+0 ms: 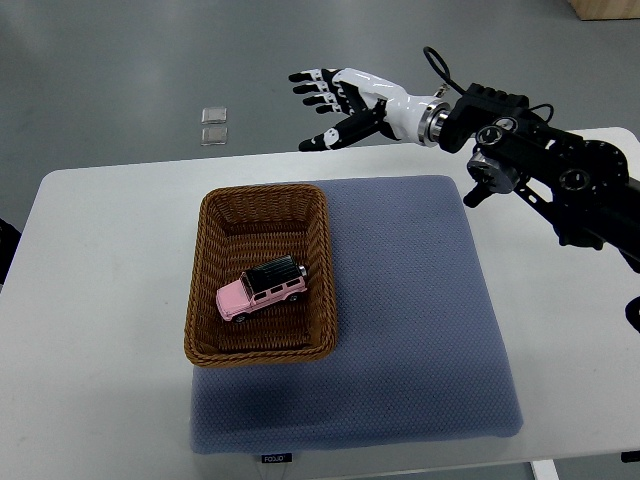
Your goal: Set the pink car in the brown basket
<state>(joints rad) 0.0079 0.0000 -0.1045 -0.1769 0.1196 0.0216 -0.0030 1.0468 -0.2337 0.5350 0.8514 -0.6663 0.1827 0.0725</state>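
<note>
A pink toy car [262,287] with a black roof lies inside the brown wicker basket [204,235], near its middle, nose pointing lower left. The basket stands on the left part of a blue-grey mat. My right hand [332,104] hovers beyond the table's far edge, above and to the right of the basket, well apart from the car. Its white and black fingers [312,88] are spread and hold nothing. The right arm [540,160] runs in from the right edge. No left arm shows.
The blue-grey mat [420,300] covers the middle of the white table [100,300]. Two small clear squares [213,125] lie on the grey floor past the table's far edge. A wooden object [608,8] sits at the top right corner.
</note>
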